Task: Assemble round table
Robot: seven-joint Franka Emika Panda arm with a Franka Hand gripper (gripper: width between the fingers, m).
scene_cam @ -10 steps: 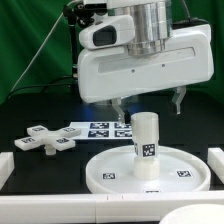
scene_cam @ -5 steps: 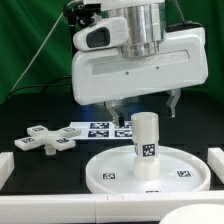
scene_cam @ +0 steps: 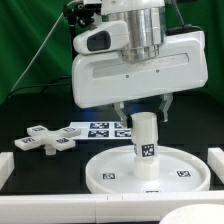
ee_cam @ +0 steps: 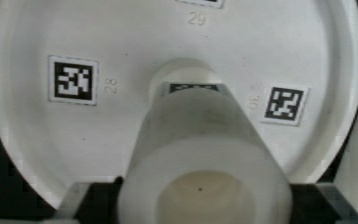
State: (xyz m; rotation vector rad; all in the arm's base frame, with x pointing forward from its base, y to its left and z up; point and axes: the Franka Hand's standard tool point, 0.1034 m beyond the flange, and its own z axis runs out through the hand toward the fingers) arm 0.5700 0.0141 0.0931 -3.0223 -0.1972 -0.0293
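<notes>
Partly closed at the jaws, the leg gripped. Between the two dark fingers (scene_cam: 165, 104), held by both: the top of the leg (scene_cam: 146, 145), with the fingertips roughly level with that top in the exterior view. Same story from the wrist view, looking straight down the leg (ee_cam: 202, 160) with a dark fingertip (ee_cam: 98, 196) on either side of it and no gap to either.

Upright at the middle of the round disc (scene_cam: 150, 188), one leg only, short and cylindrical. On its side, one black-and-white square tag facing the exterior camera. On the disc's flat face, two tags in the exterior view, one to each side of the leg; three in the wrist view on the disc (ee_cam: 51, 30). Near the disc's rim in the wrist view, a small faint mark, the digits 29. No brand legible anywhere.

Flat on the dark bench (scene_cam: 50, 172), well off to the exterior view's left of the disc: one cross-shaped piece (scene_cam: 45, 140), tagged on its arms, tags too small to count surely. Behind the disc, partly hidden by the leg: the marker board (scene_cam: 95, 130). Above everything, the arm's broad white housing (scene_cam: 135, 70).
</notes>
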